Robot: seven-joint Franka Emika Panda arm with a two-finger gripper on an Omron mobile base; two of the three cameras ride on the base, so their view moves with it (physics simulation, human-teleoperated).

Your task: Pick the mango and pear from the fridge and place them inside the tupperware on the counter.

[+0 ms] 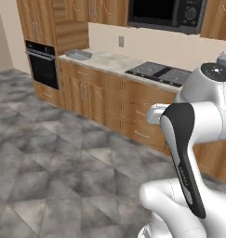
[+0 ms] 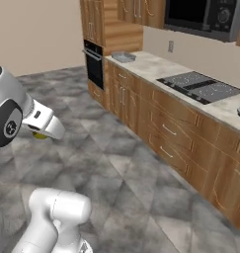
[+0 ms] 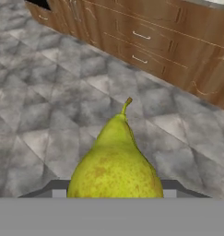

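Right now my gripper (image 3: 114,196) is clenched on the pear (image 3: 115,163). From the hand view the yellow-green fruit sits between the finger tips, stem pointing away from the camera toward the grey tiled floor (image 3: 49,106), with brown drawer fronts (image 3: 150,37) running across the top of that view. From the right base view I catch a sliver of yellow-green just under the white hand at the left edge, above the floor, well apart from the cabinets.

The tupperware (image 1: 79,55) sits on the counter (image 1: 109,62) at its far left end, next to the tall wood column that houses the black wall oven (image 1: 42,65). I see the same grey tray in the right base view (image 2: 123,57), near the counter's far corner. A black cooktop (image 1: 158,73) is set into the counter further right, under the dark microwave (image 1: 168,14). A small outlet (image 1: 121,41) is on the backsplash between the tupperware and the cooktop.

My arm (image 1: 189,139) bulks in the lower right of the left base view, its dark-striped link angled down. The pear is held in the air over open floor, well away from the tupperware. I can't tell whether anything already lies in the tupperware; too small from here.
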